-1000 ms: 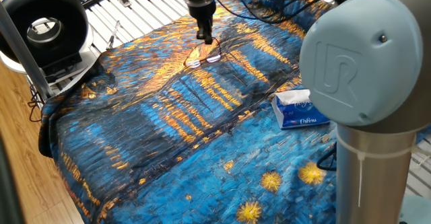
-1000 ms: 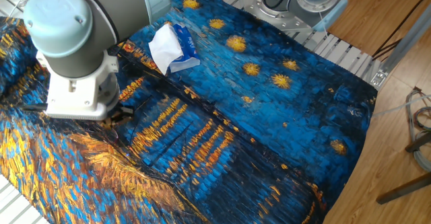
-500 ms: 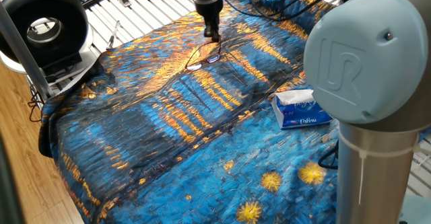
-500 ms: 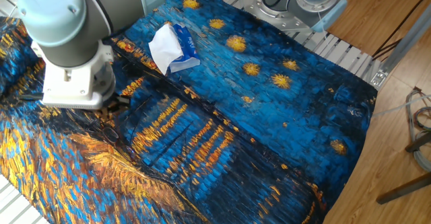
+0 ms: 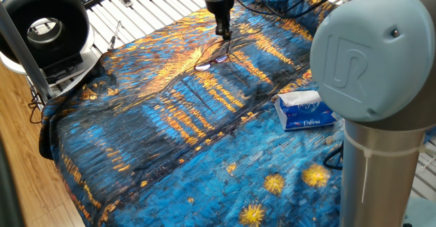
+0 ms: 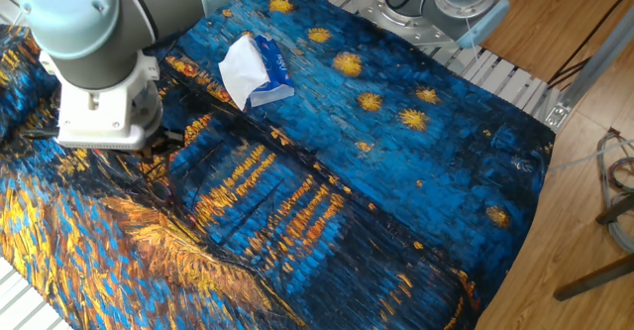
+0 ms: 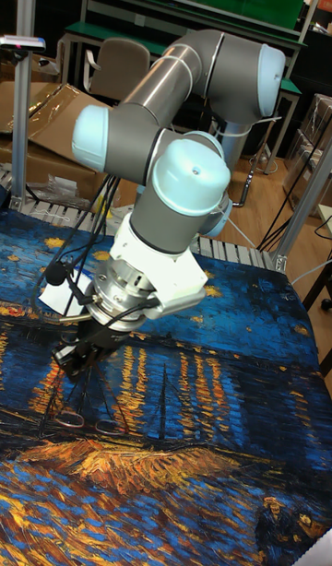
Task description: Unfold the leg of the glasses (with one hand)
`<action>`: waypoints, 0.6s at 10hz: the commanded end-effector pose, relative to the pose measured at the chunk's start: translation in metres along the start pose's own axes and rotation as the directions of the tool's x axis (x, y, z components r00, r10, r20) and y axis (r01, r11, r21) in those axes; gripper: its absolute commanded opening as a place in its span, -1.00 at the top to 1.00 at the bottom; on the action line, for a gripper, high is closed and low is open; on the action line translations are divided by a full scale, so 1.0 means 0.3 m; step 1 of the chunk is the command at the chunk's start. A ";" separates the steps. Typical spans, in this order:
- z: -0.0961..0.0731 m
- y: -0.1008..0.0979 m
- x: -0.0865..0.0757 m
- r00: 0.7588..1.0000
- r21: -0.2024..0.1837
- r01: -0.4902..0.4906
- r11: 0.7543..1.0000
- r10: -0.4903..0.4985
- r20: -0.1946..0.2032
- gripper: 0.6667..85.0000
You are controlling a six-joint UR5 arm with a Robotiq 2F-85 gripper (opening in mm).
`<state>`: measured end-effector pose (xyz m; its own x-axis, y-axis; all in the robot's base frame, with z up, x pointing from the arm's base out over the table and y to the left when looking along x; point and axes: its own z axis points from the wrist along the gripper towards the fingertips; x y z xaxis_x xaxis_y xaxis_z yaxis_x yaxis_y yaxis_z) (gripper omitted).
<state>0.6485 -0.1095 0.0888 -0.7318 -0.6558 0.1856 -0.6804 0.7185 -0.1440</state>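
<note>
As the arm's dark two-finger claw (image 5: 223,31) has slid toward the far-right edge of the worktop's blue-and-orange painted cloth (image 5: 157,145) over the last sec, the small thin-wire glasses (image 5: 212,58) w/ clear lenses have trailed along below its tips. Fingers look pinched narrow, prob. on a temple arm, but I cannot tell for sure. Lenses hang just above the cloth, so that trailing likely means the glasses are being carried, hanging by their legs.
</note>
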 end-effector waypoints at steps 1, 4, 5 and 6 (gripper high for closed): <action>0.002 -0.013 0.002 1.000 -0.003 0.004 1.000 -0.003 0.010 0.99; -0.004 0.061 -0.049 0.998 -0.073 -0.051 0.996 0.054 0.036 0.99; -0.008 0.087 -0.059 0.996 -0.104 -0.067 0.992 0.071 0.044 0.99; -0.010 0.106 -0.065 0.996 -0.126 -0.075 0.989 0.081 0.046 0.99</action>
<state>0.6455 -0.0897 0.0844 -0.7626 -0.6287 0.1524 -0.6440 0.7600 -0.0873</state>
